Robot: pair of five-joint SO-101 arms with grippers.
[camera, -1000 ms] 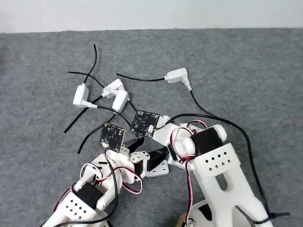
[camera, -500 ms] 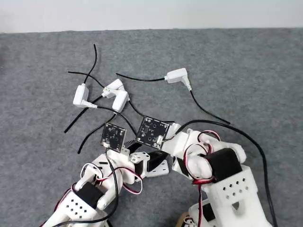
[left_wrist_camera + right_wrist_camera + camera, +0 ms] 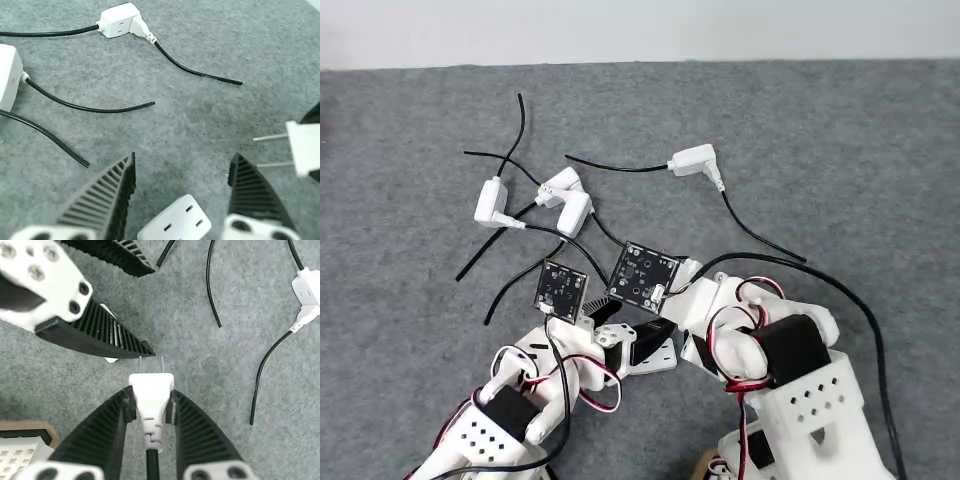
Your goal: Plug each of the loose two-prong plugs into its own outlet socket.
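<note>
closest in, the right gripper (image 3: pixel 151 396) has its jaws closed on the body of a white plug (image 3: pixel 151 387). the grip is behind the prongs, so both stick out bare in front, and the black cord runs back out between the fingers. that hold leaves the metal free to enter slots and lets the cord trail without tugging the plug askew.

just ahead of the prongs is the left gripper (image 3: pixel 184 159). its jaws are spread wide and hold nothing. a white socket (image 3: pixel 175 222) lies on the mat between the fingers, close to the base of the jaws, and seems to touch neither finger. straddling it like that looks like a way to fence it in, so it can be pinched or braced when the plug pushes. in the left wrist view the plug comes in from the side with its prongs level, while the socket's slots face up toward the camera. so i judge the two are not yet lined up. in the right wrist view a left finger (image 3: pixel 95 332) sits between the prongs and most of the socket.

farther out on the grey mat (image 3: pixel 840 130), a pair (image 3: pixel 692 160) looks already mated, with cords leaving both ends. two more white pieces (image 3: pixel 565 195) lie to one side, among loose black cords.
</note>
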